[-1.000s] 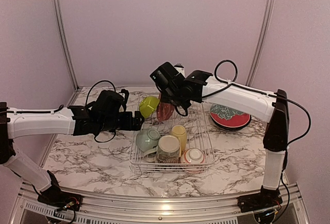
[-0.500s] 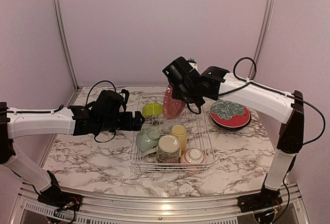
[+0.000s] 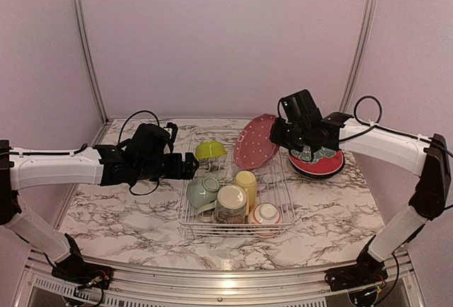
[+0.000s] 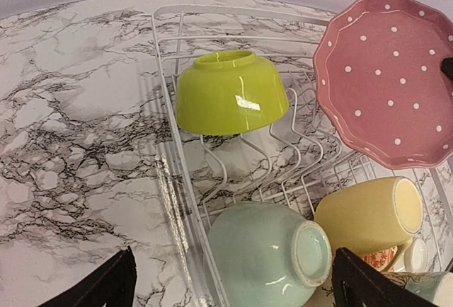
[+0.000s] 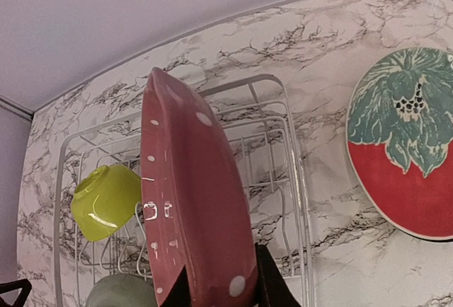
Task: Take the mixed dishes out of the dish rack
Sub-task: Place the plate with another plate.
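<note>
Five pieces (image 3: pixel 231 201), I think, sit in the dish rack (image 3: pixel 272 180); right gripper (image 3: pixel 277 134) clamps dotted plate (image 3: pixel 255 143), left gripper (image 3: pixel 192 166) apart.

Both arms wear glossy white shells, the left arm (image 3: pixel 49 168) and the right arm (image 3: pixel 386 144), broken up by black joints and chunky black wrist housings. Thin black cables (image 3: pixel 136 113) loop off each wrist; left fingers (image 4: pixel 106 287) matte black.

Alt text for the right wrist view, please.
The right claw grips a pink white-dotted plate edge-on, above the white wire dish rack. A lime bowl lies in the rack at left; a flower-patterned plate rests on the marble table at right.
</note>
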### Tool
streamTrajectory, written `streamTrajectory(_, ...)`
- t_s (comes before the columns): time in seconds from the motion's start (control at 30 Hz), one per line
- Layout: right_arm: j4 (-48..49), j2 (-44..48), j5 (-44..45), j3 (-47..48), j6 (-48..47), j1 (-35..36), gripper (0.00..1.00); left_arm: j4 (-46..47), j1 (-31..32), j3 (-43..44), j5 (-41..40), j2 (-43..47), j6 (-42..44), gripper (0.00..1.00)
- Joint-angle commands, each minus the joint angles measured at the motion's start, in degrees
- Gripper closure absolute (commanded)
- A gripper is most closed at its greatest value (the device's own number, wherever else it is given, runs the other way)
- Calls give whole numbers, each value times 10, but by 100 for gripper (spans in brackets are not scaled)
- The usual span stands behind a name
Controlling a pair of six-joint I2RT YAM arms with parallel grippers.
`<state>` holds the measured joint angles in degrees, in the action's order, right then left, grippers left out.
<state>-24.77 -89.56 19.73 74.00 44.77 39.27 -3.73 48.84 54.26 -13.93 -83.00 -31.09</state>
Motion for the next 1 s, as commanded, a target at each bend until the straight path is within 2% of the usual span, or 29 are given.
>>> streamTrajectory(0.0,191,74,-183,-47,14,-75,100,-10,-3,9,1,11,-2,1)
streamTrajectory(0.1,216,103,-241,-82,22,-118,100,-14,-3,9,0,12,-2,1)
streamTrajectory(0.27,174,158,-239,-102,7,-187,100,-16,-2,10,-2,16,-1,1)
streamTrajectory(0.43,140,202,-232,-140,-2,-286,100,-20,-3,14,-3,18,-1,1)
streamTrajectory(0.63,179,221,-303,-208,11,-435,100,-28,-2,19,-5,19,0,1)
streamTrajectory(0.8,199,180,-345,-212,-5,-477,100,-33,-2,21,-7,21,0,1)
streamTrajectory(0.97,226,146,-365,-221,-10,-483,100,-36,-2,22,-5,21,-1,1)
